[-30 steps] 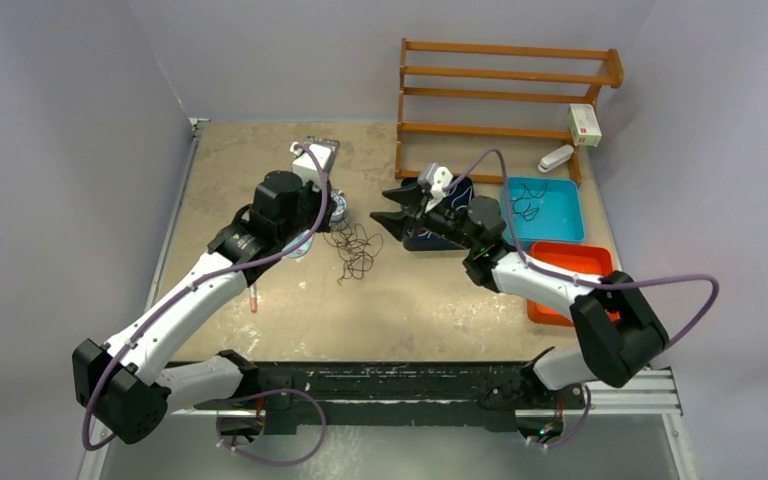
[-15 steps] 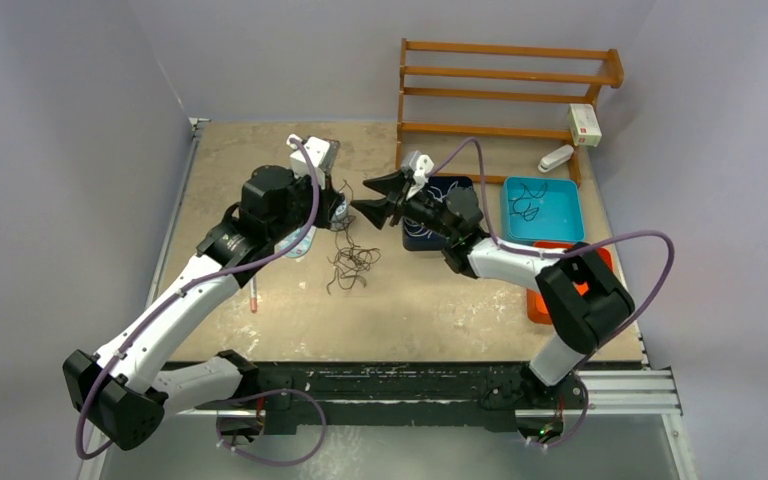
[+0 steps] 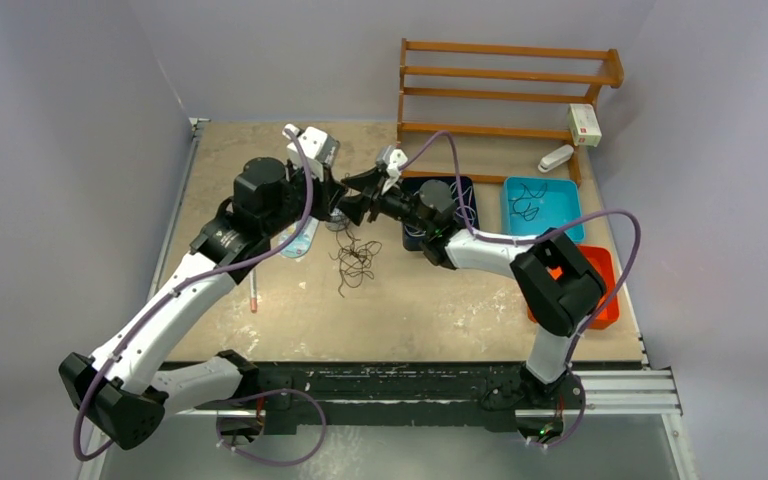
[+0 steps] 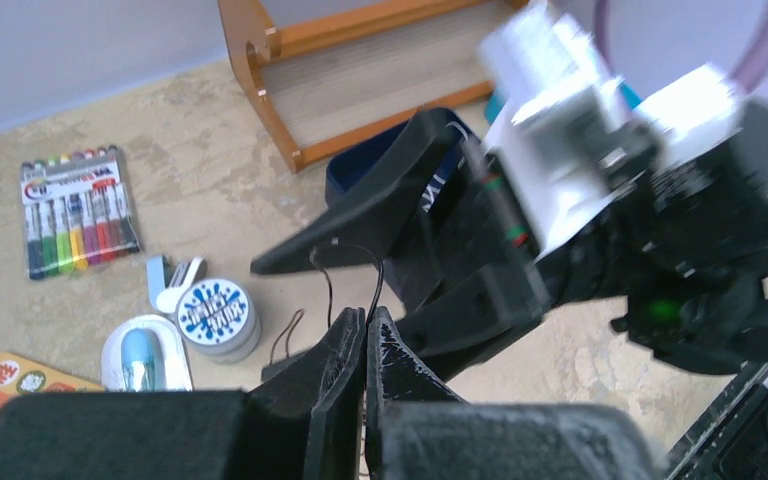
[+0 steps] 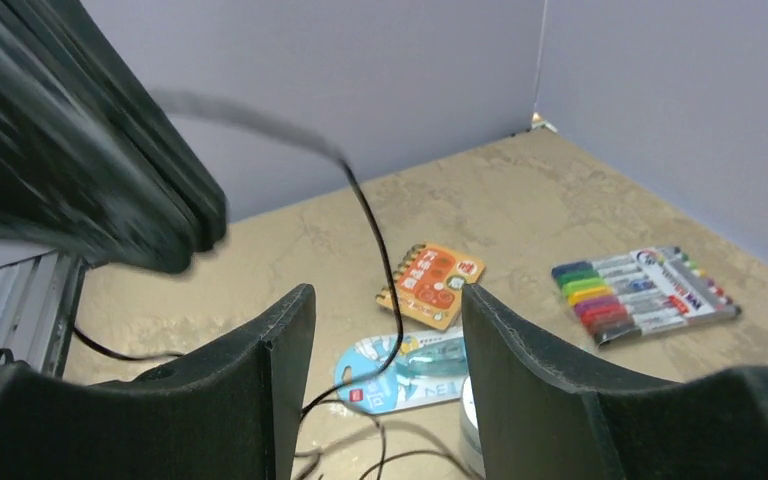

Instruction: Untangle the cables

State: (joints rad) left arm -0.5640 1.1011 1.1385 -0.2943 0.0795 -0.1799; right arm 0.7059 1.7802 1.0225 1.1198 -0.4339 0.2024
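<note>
Nearest the arm bases, on the tan desk (image 3: 430, 310), lies a loose tangle of thin dark brown-black cables (image 3: 355, 258), about midway between the two arms. Just beyond and above that heap the two black end effectors meet, tip facing tip. The left end effector (image 4: 365, 320) has its fingers pressed together, pinching one dark strand (image 4: 372, 275) that arches up from between the tips and drops back toward the desk. The right end effector (image 5: 385, 292) stands spread. The same strand runs down through the gap between its fingers, which are not closed on it, to the curls on the desk below. So the lifted strand is in the left grip and between the right fingers, while the heap lies beneath both, on the side toward the bases.

Around the left end effector lie a blue-and-white tape dispenser (image 4: 140, 355), a round white tin (image 4: 217, 315) with a blue-patterned lid, a small orange spiral notebook (image 5: 430, 285) and, farther off, a pack of coloured marker pens (image 4: 75, 210). By the right arm sit an orange tray (image 3: 600, 300), then a teal tray (image 3: 560, 235) holding a few dark cords, and a navy tray (image 3: 460, 183) partly hidden by the arm. At the far edge stands a wooden rack (image 3: 505, 90).
</note>
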